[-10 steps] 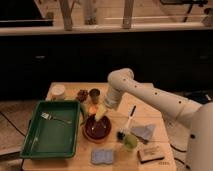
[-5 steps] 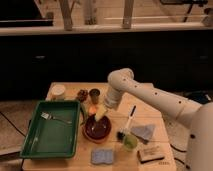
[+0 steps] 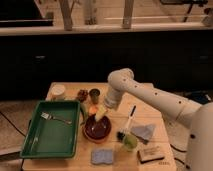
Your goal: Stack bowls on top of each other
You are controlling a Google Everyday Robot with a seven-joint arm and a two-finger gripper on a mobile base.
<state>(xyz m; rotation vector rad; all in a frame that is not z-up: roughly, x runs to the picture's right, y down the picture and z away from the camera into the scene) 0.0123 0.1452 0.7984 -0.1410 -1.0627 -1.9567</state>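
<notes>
White arm (image 3: pixel 150 95) reaches over a wooden table (image 3: pixel 150 110); its gripper (image 3: pixel 101 113), fingers spread, hangs above the dark reddish-brown bowl (image 3: pixel 97 129). An orange peeks behind. Left: green tray (image 3: pixel 50 131) with 1 fork (image 3: pixel 54 118).

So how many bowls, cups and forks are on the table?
Bowls: 1 (reddish-brown bowl)
Cups: 3 (white cup, metal cup, yellow-green cup)
Forks: 1 (fork, in the green tray)
Total: 5
The pincer hangs over the reddish-brown bowl.
</notes>
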